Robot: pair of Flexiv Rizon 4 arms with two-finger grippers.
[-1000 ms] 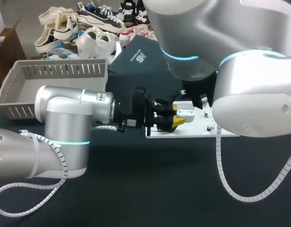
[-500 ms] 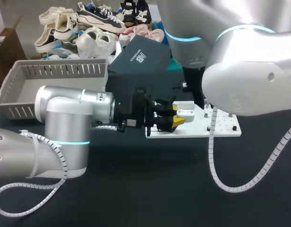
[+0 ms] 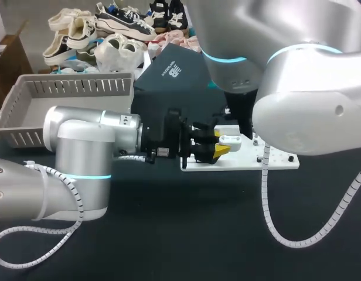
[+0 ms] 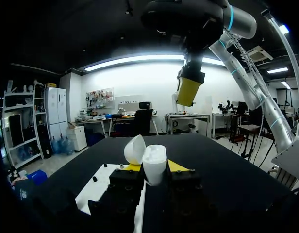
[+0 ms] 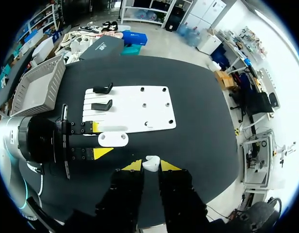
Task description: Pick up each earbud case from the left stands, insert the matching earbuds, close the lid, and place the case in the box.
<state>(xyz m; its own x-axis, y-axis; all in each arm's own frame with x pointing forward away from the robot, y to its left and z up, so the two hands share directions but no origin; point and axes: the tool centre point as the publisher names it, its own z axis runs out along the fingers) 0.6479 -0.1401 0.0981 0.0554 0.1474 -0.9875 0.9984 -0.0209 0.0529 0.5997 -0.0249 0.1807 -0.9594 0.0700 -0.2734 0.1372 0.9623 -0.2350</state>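
Left gripper [image 4: 150,170] fingers are pressed against the white earbud case [image 4: 155,156] from two sides. The case body is held upright between the yellow tips, and its lid [image 4: 135,149] is swung open beside it. Just beyond and above, the right gripper [image 5: 146,166] is hung over the table, with a small white earbud [image 5: 151,163] pinched between its tips. From the right wrist view, the case is seen ahead of those tips rather than straight under them, so the two are judged not yet lined up.

Under the left gripper's tips, the white board [image 5: 140,109] is laid on the dark table. Two black stands [image 5: 103,89] are fixed at the board's end nearer the grey basket [image 5: 35,87], which is set farthest off, well apart from the case.

Insertion is judged to be the step in hand. If the earbud is lowered off-centre or tilted, it could be jammed on the rim of its well. It could also be knocked loose and lost on the table. The open lid could be struck by the descending tips, and the case could be twisted in its grip by any sideways push.
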